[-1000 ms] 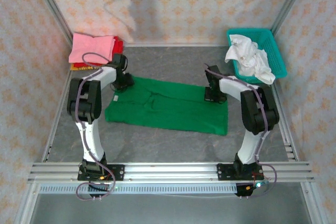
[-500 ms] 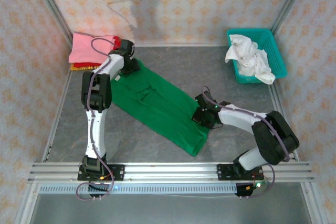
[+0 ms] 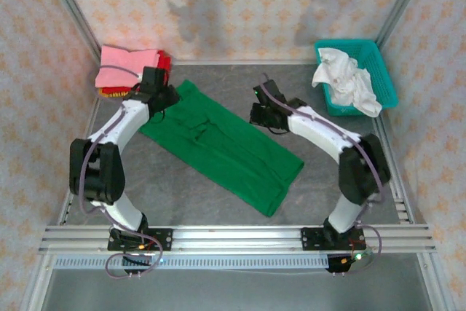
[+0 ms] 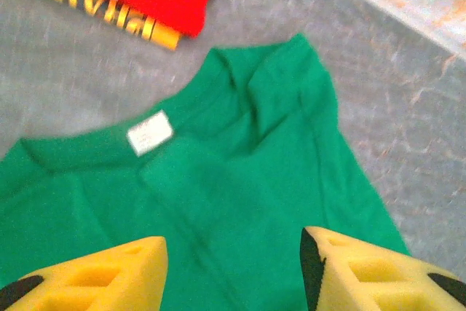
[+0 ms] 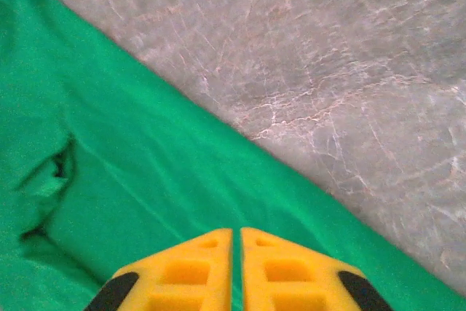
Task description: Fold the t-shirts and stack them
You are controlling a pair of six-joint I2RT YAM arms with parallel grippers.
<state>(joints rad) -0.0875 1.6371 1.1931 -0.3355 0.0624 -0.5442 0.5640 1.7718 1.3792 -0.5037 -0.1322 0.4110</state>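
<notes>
While the green t-shirt (image 3: 218,143) lies diagonally across the worktop (image 3: 226,81), its collar end sits near the pink and red stack (image 3: 127,63), bare room beyond its far edge. Left gripper (image 4: 233,267) hovers over the collar, jaws wide apart, empty. Right gripper (image 5: 237,253), jaws closed on nothing, is at that far edge now, not the near-right hem like half a second ago.

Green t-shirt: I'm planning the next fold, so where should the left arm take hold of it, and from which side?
Probably the collar-end corner, past the white label, coming straight down from above. The green t-shirt lies flat on the table, so only an edge can be pinched, and the left gripper hangs over that end with jaws open.
</notes>
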